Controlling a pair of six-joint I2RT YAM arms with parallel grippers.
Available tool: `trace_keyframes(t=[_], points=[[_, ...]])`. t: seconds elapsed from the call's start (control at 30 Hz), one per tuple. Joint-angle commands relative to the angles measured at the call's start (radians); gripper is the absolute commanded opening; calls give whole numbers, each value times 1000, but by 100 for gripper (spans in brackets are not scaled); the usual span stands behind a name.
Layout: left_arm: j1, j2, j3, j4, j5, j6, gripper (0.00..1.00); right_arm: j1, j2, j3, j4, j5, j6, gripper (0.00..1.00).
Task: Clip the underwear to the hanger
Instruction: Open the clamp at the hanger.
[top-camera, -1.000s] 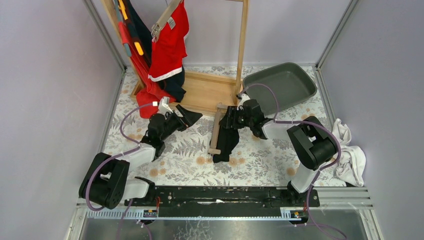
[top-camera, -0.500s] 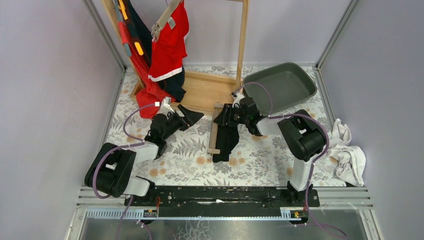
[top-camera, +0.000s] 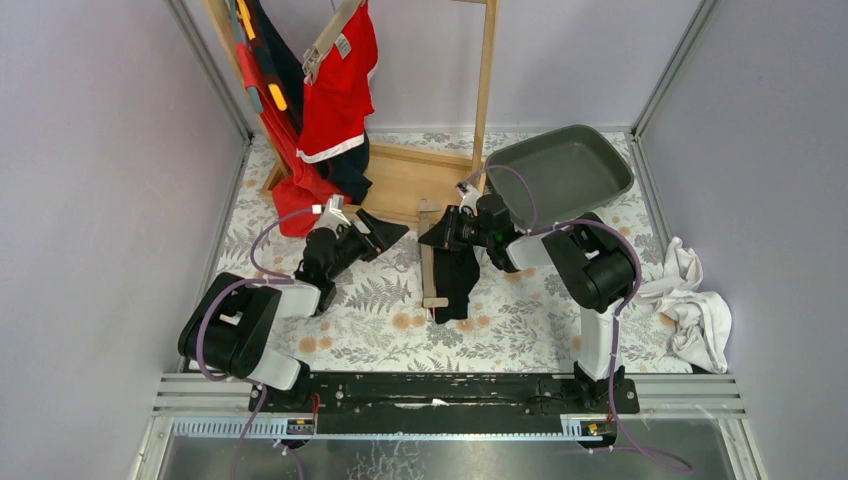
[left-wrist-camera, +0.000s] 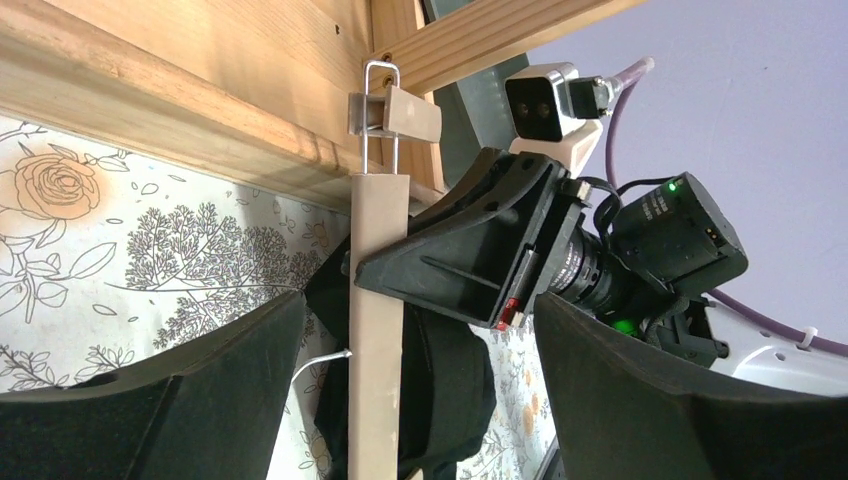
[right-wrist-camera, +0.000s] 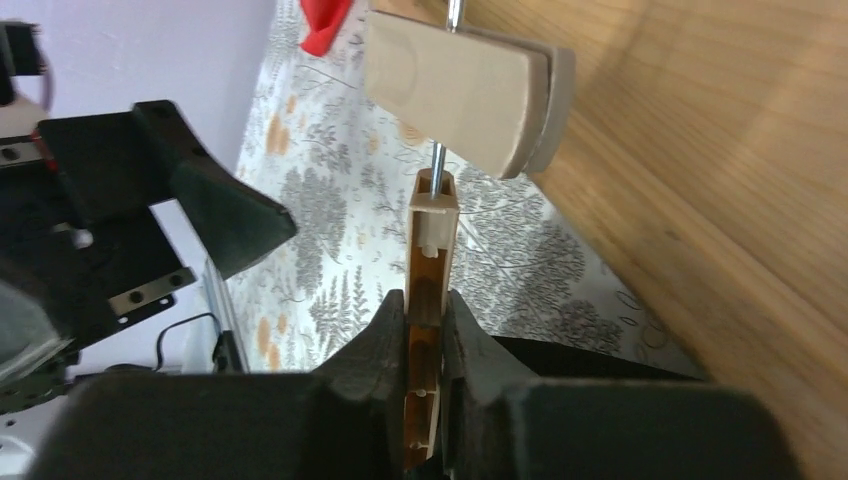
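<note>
Lilac walls (top-camera: 100, 150), floral tabletop (top-camera: 520, 310).

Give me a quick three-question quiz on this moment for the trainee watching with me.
1. True or false: the right gripper is clamped on the bar of the hanger.
2. Which lies at the far right in the top view? A) a white cloth B) a yellow towel C) a blue sock
3. Fill in: the jaws of the left gripper stand ____.

Key: 1 true; 2 A; 3 open.
</note>
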Motion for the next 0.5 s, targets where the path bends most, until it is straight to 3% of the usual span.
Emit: trace_keyframes(t=[0.0,0.23,0.47], points=[[17,36,-11,153,11,-30,83,9,-24,-40,186,-44,11,5],[36,179,-14,387,73,-131,83,9,-30,-102,358,-154,93,0],[36,284,20,509,76,-156,83,13,-19,-152,518,-199,196,0]])
